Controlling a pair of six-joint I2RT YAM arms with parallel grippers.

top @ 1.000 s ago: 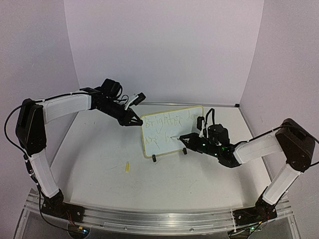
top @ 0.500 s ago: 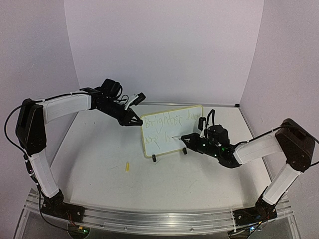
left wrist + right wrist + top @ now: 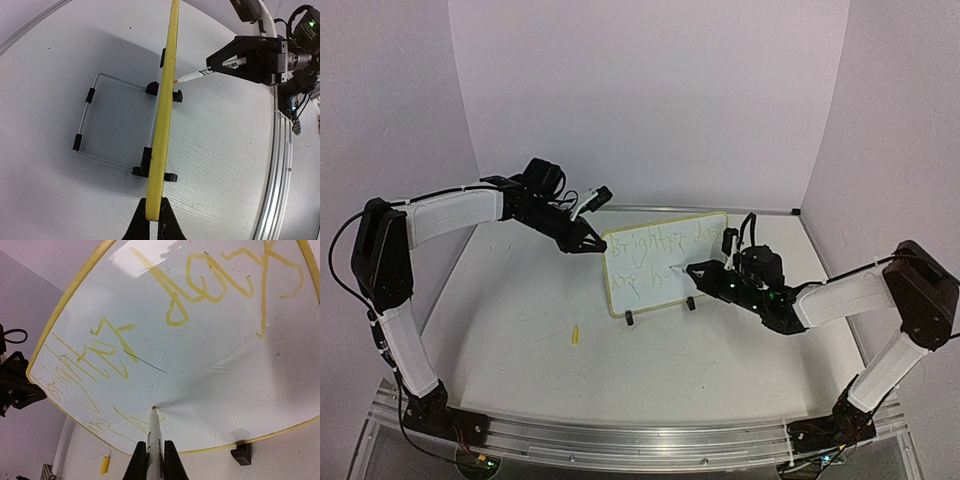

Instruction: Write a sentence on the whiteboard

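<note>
Whiteboard (image 3: 665,288) stood on edge on the matte table (image 3: 510,320) at the centre of the top view, its glossy white face turned toward the right arm. At its left edge the left gripper (image 3: 154,224) was clenched on the thin yellow rim (image 3: 167,85), evidently to steady the light board against the push of writing. Below and left of the board a small yellow cap (image 3: 575,335) lay on the table, well apart from both arms. In the left wrist view a bent wire stand (image 3: 95,120) with black sleeves ran back from the board's black clip feet (image 3: 176,95), which looked to be what propped it up. The sentence (image 3: 645,243) crossed the face in two lines of thin yellowish strokes. The upper line read roughly "Brighter days"; the lower was short and hard to read. Right of centre, the right gripper (image 3: 154,460) was closed tight around a slim white marker (image 3: 154,432), held nearly square to the face. The marker's yellow tip touched the board at the end of the lower line, so the writing seemed to be partway through.
</note>
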